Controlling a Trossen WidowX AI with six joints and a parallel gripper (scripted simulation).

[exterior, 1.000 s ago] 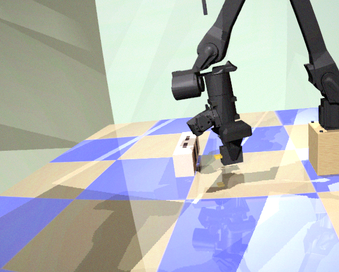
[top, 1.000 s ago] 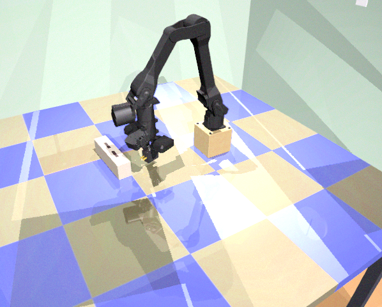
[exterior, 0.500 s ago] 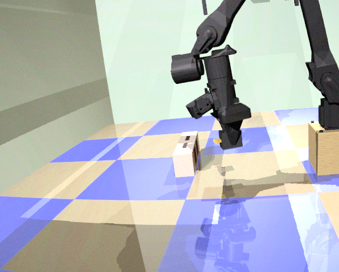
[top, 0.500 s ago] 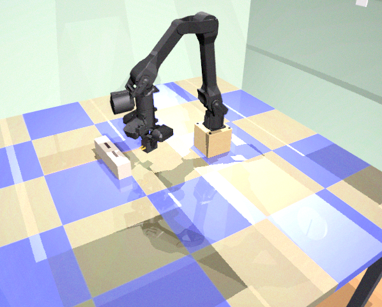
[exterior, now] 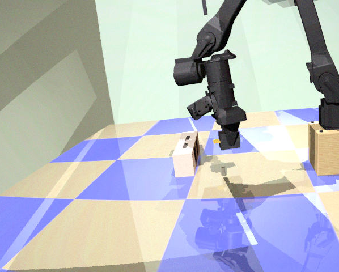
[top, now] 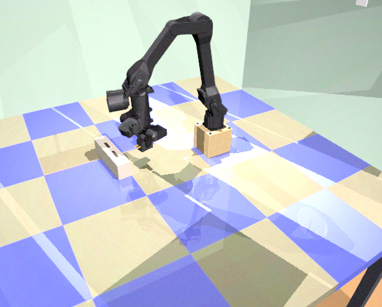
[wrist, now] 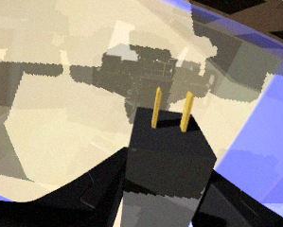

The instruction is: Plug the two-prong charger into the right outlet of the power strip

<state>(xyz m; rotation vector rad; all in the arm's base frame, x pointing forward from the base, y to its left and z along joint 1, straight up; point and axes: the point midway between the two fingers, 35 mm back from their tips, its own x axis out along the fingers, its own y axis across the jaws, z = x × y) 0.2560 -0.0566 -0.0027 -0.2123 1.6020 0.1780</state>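
The black charger (top: pixel 144 145) (exterior: pixel 224 143) (wrist: pixel 167 172) is off the table, its shadow below it. Its two yellow prongs (top: pixel 137 146) (exterior: pixel 216 141) (wrist: pixel 187 113) stick out sideways toward the power strip in the top and exterior views. My gripper (top: pixel 147 141) (exterior: pixel 231 138) (wrist: pixel 158 158) is shut on the charger's body, with a finger on each side in the wrist view. The pale power strip (top: pixel 123 167) (exterior: pixel 183 164) stands on the table, apart from the prongs. Dark openings show on its top and on its side facing the charger. Part of the strip is at the upper right of the wrist view.
The arm's wooden base block (top: pixel 219 142) (exterior: pixel 334 154) stands to the right of the gripper and strip in the top and exterior views. The table (top: pixel 108 231) (exterior: pixel 111 228) has a blue and tan checked top with reflections and shadows. Its edge shows at the lower right in the top view.
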